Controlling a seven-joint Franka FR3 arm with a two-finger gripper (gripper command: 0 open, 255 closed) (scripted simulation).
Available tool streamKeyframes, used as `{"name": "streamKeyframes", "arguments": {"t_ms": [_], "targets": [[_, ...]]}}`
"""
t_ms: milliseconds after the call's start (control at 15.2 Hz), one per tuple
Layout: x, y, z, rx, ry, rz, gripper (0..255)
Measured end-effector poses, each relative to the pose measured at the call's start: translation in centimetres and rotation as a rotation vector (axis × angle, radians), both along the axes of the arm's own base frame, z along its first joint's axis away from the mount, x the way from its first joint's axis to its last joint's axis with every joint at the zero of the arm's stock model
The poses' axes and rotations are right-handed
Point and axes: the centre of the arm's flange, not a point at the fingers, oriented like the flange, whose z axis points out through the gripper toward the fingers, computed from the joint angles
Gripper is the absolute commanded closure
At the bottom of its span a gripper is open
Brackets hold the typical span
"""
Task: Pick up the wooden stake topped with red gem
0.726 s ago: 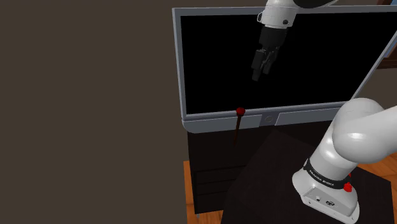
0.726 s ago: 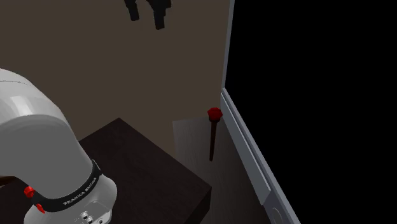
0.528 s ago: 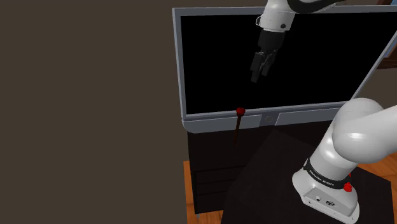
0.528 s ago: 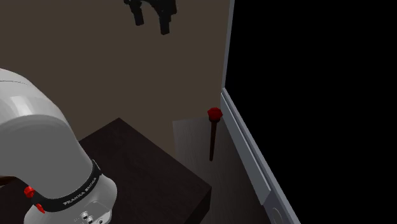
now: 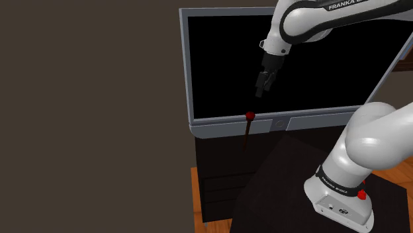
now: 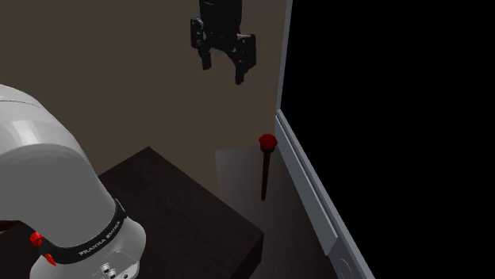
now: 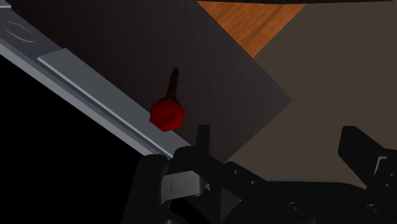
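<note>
Lower than half a second ago, the tool point(image 5: 260, 91) has come down in front of the television's black screen and slid toward the shoulder view's left. It now hangs above the stake, though well apart from it. The stake itself has not shifted.

At the shoulder view's left is a plain brown-grey wall point(image 5: 86, 112). Next comes the dark desk point(image 5: 218, 172), with a strip of orange wooden floor point(image 5: 196, 198) beside its foot. The stake point(image 5: 247, 129) stands about upright on the desk top, its faceted red gem uppermost and its dark reddish shaft below. It is just in front of the television's point(image 5: 218, 124) grey lower frame, near the screen's corner.

Above it and a little to the right hangs the tool, fingers pointing down. In the second exterior view the tool point(image 6: 222, 70) has its two fingers spread wide with nothing between them, and the stake point(image 6: 265, 170) stands below and to the right, close beside the grey frame point(image 6: 305, 182).

In the wrist view the stake point(image 7: 169, 102) stands beyond one fingertip, outside the gap of the tool point(image 7: 280, 143).

Furthest right in the shoulder view, the white arm base point(image 5: 351, 172) sits on its dark stand point(image 5: 284, 185).
</note>
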Motion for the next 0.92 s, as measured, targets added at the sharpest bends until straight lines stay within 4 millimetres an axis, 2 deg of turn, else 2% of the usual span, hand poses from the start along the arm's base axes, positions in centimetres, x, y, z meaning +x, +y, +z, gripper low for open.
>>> {"name": "streamKeyframes", "arguments": {"t_ms": [330, 924], "targets": [[2.7, -3.7, -5.6, 0.032, -0.007, 0.031, 0], [7.4, -8.8, -15.4, 0.089, -0.02, 0.089, 0]]}}
